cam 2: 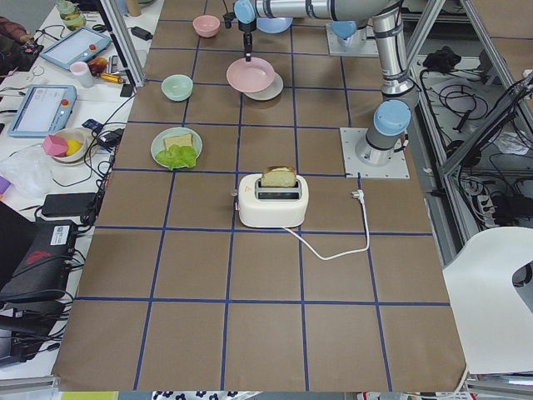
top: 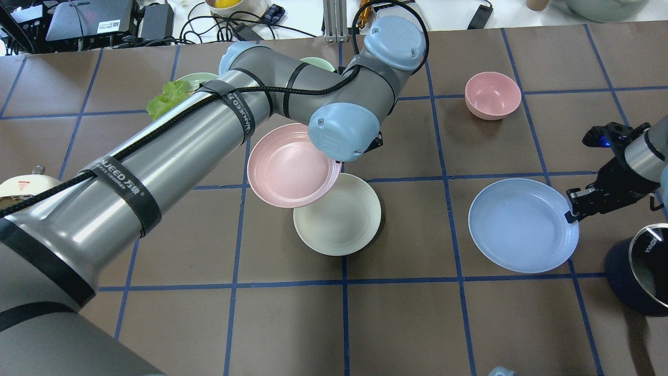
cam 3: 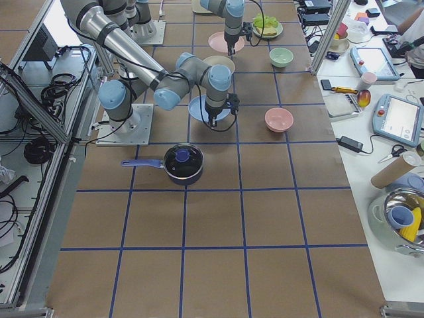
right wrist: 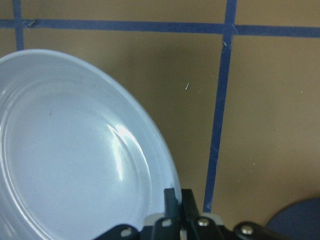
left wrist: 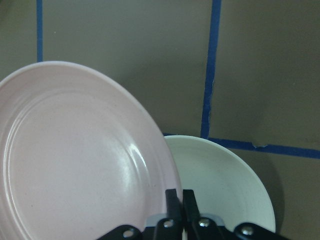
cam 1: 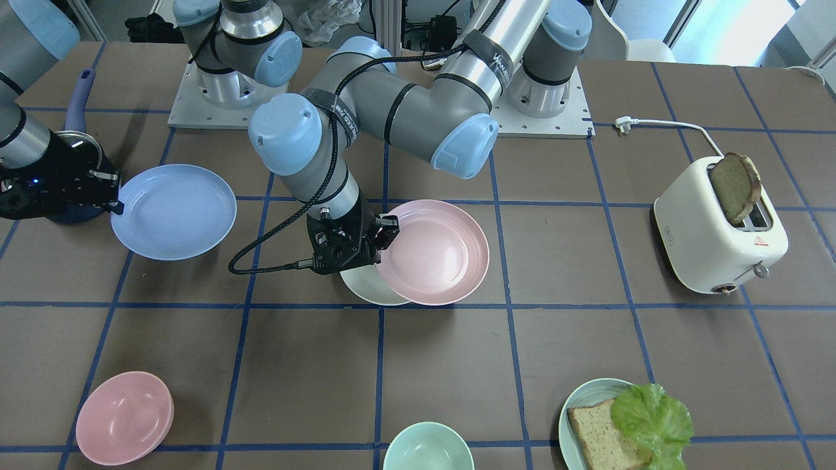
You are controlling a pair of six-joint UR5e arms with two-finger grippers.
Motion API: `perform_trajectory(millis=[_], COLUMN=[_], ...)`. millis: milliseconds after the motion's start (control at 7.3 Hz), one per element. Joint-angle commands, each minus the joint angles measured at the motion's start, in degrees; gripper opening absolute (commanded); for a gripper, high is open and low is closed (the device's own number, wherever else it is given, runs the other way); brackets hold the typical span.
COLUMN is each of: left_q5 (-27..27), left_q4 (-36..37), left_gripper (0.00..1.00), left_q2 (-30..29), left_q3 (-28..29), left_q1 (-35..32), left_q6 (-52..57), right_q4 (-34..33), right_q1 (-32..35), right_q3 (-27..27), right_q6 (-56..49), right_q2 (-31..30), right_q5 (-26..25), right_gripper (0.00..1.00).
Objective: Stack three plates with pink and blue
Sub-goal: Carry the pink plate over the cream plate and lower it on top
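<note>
Though pink plate (cam 1: 434,251) is empty, teal plate (cam 1: 581,395) holds bread (cam 1: 597,436) (lettuce (cam 1: 653,421)).

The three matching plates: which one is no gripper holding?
The cream-white plate, flat on the table; the left gripper pinches the pink plate, the right gripper the blue plate.

We look on a brown table (cam 2: 275,275) that blue tape lines (cam 2: 250,232) divide into squares. Along one long edge stands a white workbench (cam 2: 29,79) cluttered with tablets and cables. Past the other long edge, a grey floor (cam 2: 483,200) carries aluminium framing (cam 2: 487,125) and black cables, with a white chair (cam 2: 500,283) near the table's corner. The light is bright and even.
</note>
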Motion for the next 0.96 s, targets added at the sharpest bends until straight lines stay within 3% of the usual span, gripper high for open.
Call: perform_trajectory(millis=[0, 822], left_q5=[-2.21, -2.49], left_q4=[-0.09, 2.20], left_gripper=[0.00, 0.00], left_q2=[-1.97, -6.46], left_q3=[0.19, 1.33], left_q1=[-1.76, -3.18], left_q6=[-5.28, -8.38], right_q4=[0.38, 0.38], right_q1=[0.01, 0.09], right_q3=[-1.07, -1.16], right_q6=[-0.26, -0.35], right_q2=[0.67, 0.40], right_q5=[0.26, 1.31], right_gripper=[0.00, 0.00])
